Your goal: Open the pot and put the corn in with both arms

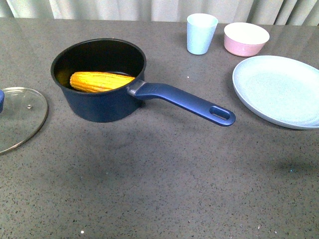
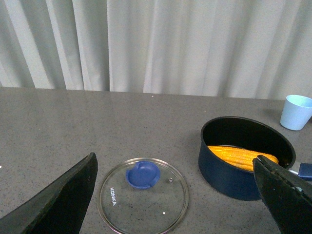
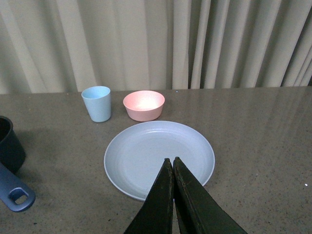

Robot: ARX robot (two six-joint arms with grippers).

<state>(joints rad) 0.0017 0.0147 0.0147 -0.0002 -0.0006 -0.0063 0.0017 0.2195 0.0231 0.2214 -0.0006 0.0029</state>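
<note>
The navy pot (image 1: 107,102) stands open on the grey table, its long handle (image 1: 184,101) pointing right. The yellow corn (image 1: 99,81) lies inside it. Both also show in the left wrist view: the pot (image 2: 229,175) and the corn (image 2: 239,156). The glass lid (image 1: 17,117) with its blue knob lies flat left of the pot. My left gripper (image 2: 175,165) is open and empty, held above the lid (image 2: 143,195). My right gripper (image 3: 172,161) is shut and empty, above the plate (image 3: 146,146). Neither arm shows in the front view.
A pale blue plate (image 1: 279,89) lies at the right. A light blue cup (image 1: 201,33) and a pink bowl (image 1: 245,38) stand at the back. Curtains hang behind the table. The pot's handle end (image 3: 14,195) shows in the right wrist view.
</note>
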